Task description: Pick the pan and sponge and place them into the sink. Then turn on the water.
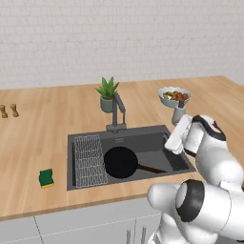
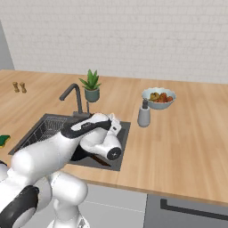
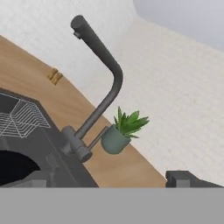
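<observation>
Round black frying pan (image 1: pixel 121 162) lies in the dark grey sink (image 1: pixel 157 139); green-and-yellow sponge (image 1: pixel 46 178) is next.
End effector (image 3: pixel 113 178), jaws wide and empty, must cross to the wooden desk (image 1: pixel 28 143) left of the sink.

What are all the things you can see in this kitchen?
pan: one, black, in the sink
sponge: one, green and yellow, on the counter left of the sink
sink: one, dark grey, set in the counter
wire rack: one, at the sink's left side
faucet: one, dark grey, behind the sink
potted plant: one, green, behind the faucet
fruit bowl: one, right of the plant
soap dispenser: one, grey, beside the bowl
shakers: two, brown, far left
gripper: open, over the sink
</observation>
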